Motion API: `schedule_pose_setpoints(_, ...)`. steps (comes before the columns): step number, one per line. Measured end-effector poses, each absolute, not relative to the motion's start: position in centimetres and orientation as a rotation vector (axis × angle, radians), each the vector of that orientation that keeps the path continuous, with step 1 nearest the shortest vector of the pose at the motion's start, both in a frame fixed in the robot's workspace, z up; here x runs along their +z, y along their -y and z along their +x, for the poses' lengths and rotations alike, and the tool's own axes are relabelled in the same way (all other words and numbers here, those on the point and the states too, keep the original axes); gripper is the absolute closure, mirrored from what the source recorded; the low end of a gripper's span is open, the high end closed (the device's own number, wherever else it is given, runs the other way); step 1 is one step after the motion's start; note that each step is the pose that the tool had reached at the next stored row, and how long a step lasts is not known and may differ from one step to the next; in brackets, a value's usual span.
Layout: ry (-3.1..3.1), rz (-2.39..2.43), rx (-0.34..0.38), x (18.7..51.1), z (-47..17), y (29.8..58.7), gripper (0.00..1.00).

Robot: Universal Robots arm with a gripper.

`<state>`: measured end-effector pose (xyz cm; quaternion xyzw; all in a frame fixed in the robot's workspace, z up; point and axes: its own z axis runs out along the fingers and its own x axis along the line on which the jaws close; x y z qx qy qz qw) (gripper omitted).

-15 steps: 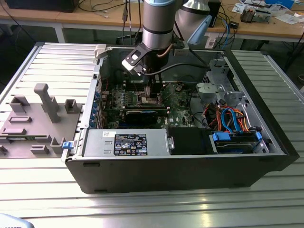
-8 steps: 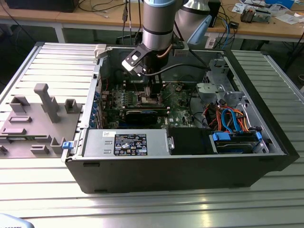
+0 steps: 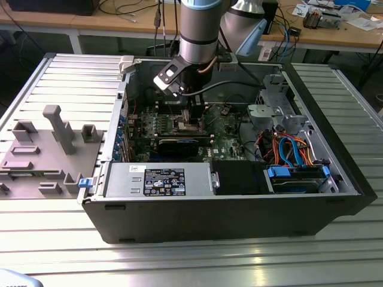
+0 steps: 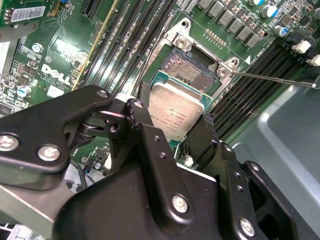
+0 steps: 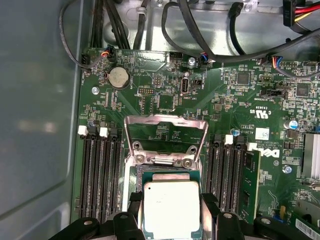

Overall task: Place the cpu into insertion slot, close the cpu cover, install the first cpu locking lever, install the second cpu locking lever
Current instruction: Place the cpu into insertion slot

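Now, in the exterior view, our gripper [image 3: 192, 115] hangs low inside the case [image 3: 239, 221], over the board [image 3: 229, 128]. In the second wrist view its fingers [image 4: 205, 137] clamp the cpu [image 4: 175, 107] by opposite edges, holding it flat at the edge of the slot [image 4: 192, 67], so, we judge, it can drop in squarely. In the first wrist view the cover [image 5: 165, 118] stands tilted up, leaving the slot free.

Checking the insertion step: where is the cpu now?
In both wrist views the cpu sits gripped between the fingers, at the edge of the open slot, whose cover stands raised.
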<state>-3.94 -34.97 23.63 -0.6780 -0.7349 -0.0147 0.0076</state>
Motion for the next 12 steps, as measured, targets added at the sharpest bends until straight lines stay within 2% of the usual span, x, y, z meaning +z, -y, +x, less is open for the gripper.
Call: schedule_pose_setpoints(12,2.296,-2.121,-0.046,23.33,-3.94,34.93,0.45)
